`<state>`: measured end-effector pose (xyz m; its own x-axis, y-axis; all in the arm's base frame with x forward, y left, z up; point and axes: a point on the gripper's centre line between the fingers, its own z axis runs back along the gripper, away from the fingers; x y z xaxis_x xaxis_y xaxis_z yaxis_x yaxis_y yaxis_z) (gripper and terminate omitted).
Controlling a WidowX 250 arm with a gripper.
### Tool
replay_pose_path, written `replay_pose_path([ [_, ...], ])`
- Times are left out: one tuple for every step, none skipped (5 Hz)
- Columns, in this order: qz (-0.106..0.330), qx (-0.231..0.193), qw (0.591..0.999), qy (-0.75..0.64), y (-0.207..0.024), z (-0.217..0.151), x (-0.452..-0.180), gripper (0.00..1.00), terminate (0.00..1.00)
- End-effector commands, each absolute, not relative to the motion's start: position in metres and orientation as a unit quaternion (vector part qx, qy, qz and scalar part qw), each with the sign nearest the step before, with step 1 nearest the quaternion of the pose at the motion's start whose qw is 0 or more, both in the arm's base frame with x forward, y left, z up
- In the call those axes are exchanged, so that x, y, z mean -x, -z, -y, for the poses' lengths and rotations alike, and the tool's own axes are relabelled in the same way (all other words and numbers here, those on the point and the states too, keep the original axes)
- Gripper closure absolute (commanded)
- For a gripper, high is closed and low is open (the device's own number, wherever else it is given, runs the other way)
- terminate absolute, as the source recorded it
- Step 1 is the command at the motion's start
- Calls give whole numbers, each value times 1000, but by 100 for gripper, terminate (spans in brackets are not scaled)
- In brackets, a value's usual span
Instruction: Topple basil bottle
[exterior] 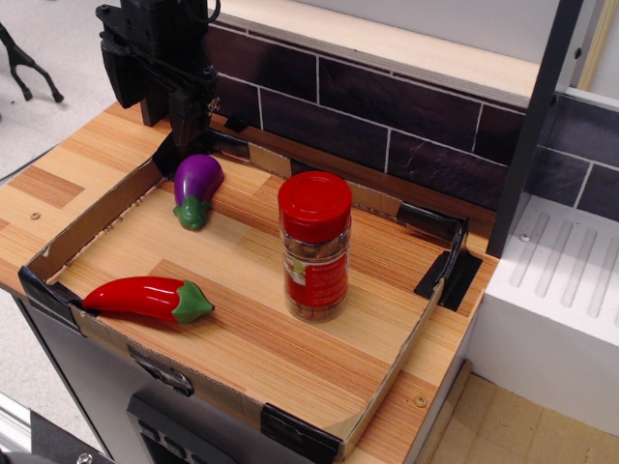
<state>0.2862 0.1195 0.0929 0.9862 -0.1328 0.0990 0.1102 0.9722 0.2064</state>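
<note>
The basil bottle (314, 247) stands upright near the middle of the wooden tray. It is a clear jar with a wide red lid, a red-and-white label and brownish contents. My black gripper (186, 124) hangs at the tray's far left corner, well to the left of the bottle and just above the purple toy eggplant (196, 184). Its fingers look close together and hold nothing, but the dark shape hides the gap.
A red toy chili pepper (145, 297) with green stem lies at the tray's front left. The tray has a low cardboard rim (92, 220). A dark tiled wall (387, 111) runs behind. A white dish rack (561, 280) stands at right.
</note>
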Motion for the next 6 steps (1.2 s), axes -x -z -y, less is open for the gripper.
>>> replay_pose_path([
  [56, -101, 991, 61, -93, -120, -286, 0, 0],
  [32, -100, 980, 167, -102, -93, -276, 0, 0],
  [-4, -36, 965, 258, -118, -75, -270, 0, 0],
  [-6, -5, 930, 368, -129, -59, -260, 0, 0],
  [-13, 24, 907, 421, -136, -46, -253, 0, 0],
  [-10, 43, 891, 452, -138, -36, -246, 0, 0],
])
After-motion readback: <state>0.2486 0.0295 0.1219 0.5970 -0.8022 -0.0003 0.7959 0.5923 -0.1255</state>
